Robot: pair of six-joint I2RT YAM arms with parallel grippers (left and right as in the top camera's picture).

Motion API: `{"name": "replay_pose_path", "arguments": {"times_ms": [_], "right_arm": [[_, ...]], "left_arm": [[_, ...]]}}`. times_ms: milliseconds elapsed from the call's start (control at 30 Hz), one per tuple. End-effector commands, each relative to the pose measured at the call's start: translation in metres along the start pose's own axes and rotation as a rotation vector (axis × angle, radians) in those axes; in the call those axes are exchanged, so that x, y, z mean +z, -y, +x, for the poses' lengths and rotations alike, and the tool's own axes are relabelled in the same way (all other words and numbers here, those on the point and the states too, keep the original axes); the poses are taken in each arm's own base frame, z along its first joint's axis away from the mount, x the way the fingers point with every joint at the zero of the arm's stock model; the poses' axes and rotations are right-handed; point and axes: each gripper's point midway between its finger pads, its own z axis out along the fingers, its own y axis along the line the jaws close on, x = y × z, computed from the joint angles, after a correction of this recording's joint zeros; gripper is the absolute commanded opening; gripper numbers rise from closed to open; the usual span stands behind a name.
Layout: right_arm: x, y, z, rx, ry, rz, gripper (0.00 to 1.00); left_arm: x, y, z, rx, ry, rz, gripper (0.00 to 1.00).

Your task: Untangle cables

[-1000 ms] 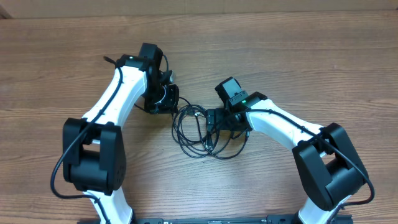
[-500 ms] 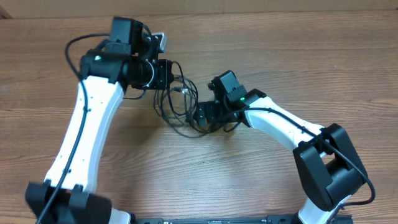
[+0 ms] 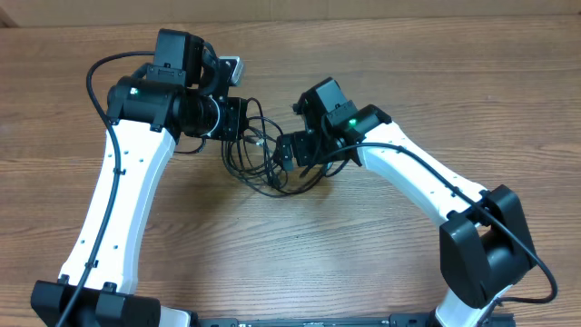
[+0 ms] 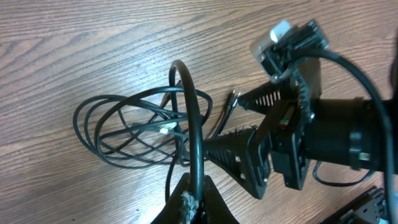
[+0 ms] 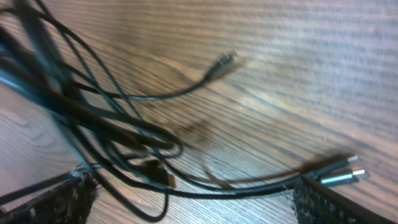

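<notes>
The cables (image 3: 263, 168) are thin black cords in a tangled bunch on the wood table between my two grippers. My left gripper (image 3: 241, 123) is at the bunch's upper left and is shut on one black cord (image 4: 194, 155), which rises from the jaws (image 4: 193, 202) and arcs over the looped cords (image 4: 124, 130). My right gripper (image 3: 289, 150) is at the bunch's right side, open, with its fingers wide apart (image 5: 193, 199). Several cords (image 5: 112, 124) run between them. Two silver plug tips (image 5: 345, 173) lie by its right finger, and another plug (image 5: 221, 62) lies farther off.
The wood table (image 3: 408, 73) stretches all round the arms. The right gripper's black body (image 4: 292, 143) sits close beside the loops in the left wrist view. Thick black arm wires (image 3: 100, 77) loop off the left arm.
My left arm has moved up with a cord in its jaws, pulling part of the tangle up. My right gripper has followed the bunch the same way.
</notes>
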Motion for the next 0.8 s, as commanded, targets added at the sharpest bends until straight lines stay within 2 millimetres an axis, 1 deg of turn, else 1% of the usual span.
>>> {"name": "replay_pose_path", "arguments": {"times_ms": [0,167,233,300,500,633,767], "right_arm": [[-0.003,-0.003,-0.004,-0.028,0.002,-0.014,1.00],[0.001,-0.005,0.004,-0.036,-0.015,-0.010,1.00],[0.003,-0.008,0.005,-0.044,-0.015,-0.013,1.00],[0.004,-0.006,0.004,-0.052,-0.004,0.015,1.00],[0.005,0.007,-0.006,-0.050,0.053,0.115,1.00],[0.005,0.028,-0.009,0.047,0.101,0.222,1.00],[0.011,0.043,-0.005,0.094,0.122,0.280,1.00]], "left_arm": [[-0.010,0.004,-0.005,0.042,0.029,0.005,0.04],[-0.010,0.007,-0.004,0.040,0.026,0.022,0.04],[-0.010,0.010,-0.004,0.041,0.025,0.043,0.04],[-0.010,0.016,-0.003,0.042,0.023,0.078,0.04],[-0.012,0.031,0.000,0.039,0.010,0.165,0.04],[-0.014,0.041,0.002,0.038,0.001,0.223,0.04],[-0.015,0.046,0.003,0.044,0.000,0.256,0.04]]}}
